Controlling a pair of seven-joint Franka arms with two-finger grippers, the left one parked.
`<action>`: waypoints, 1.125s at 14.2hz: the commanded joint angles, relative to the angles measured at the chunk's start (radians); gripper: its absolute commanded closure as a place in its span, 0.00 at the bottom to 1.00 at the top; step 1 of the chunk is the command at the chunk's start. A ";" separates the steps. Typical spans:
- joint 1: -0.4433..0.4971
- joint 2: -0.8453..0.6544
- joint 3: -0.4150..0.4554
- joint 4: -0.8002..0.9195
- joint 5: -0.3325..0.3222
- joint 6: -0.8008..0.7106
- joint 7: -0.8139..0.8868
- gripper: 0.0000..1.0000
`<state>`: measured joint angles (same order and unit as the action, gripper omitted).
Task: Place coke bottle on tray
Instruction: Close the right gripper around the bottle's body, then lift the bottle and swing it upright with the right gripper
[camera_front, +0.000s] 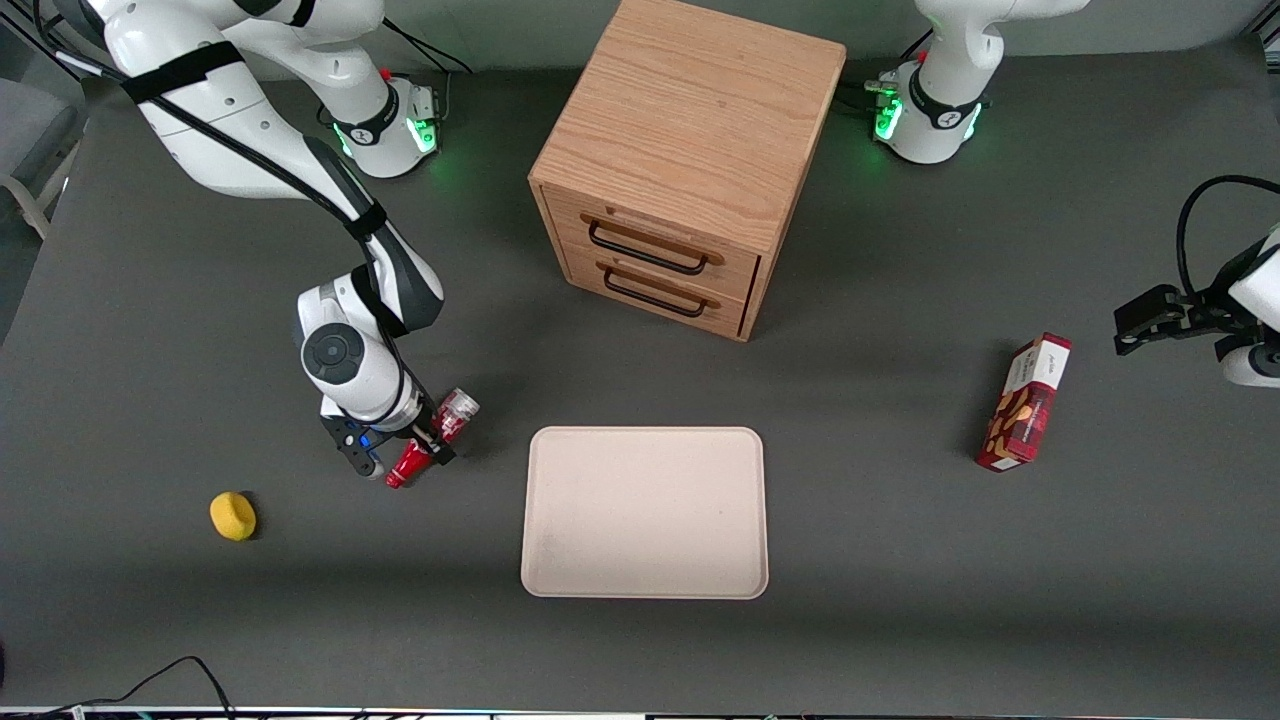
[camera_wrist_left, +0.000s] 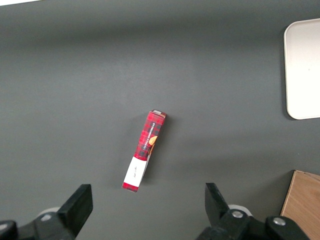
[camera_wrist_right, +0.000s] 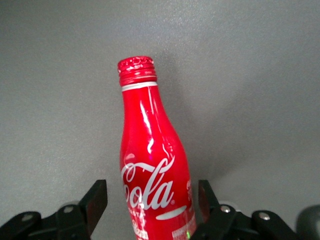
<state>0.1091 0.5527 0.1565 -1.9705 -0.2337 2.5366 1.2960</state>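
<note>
On a dark grey table, the gripper is closing on the bottle (lying tilted) beside the tray, needing a level, steady carry.

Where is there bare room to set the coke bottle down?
The whole tray is bare, bordered by the cabinet farther from the camera. The gripper is closing on the coke bottle beside the tray, toward the working arm's end. The snack box lies toward the parked arm's end.
</note>
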 joint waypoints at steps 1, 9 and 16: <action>0.008 0.013 -0.002 0.019 -0.035 0.008 0.043 0.85; -0.009 -0.158 0.049 0.097 -0.017 -0.296 -0.062 1.00; -0.043 -0.336 -0.001 0.450 0.224 -0.963 -0.703 1.00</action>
<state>0.0804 0.2344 0.1806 -1.6342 -0.0598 1.7206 0.7791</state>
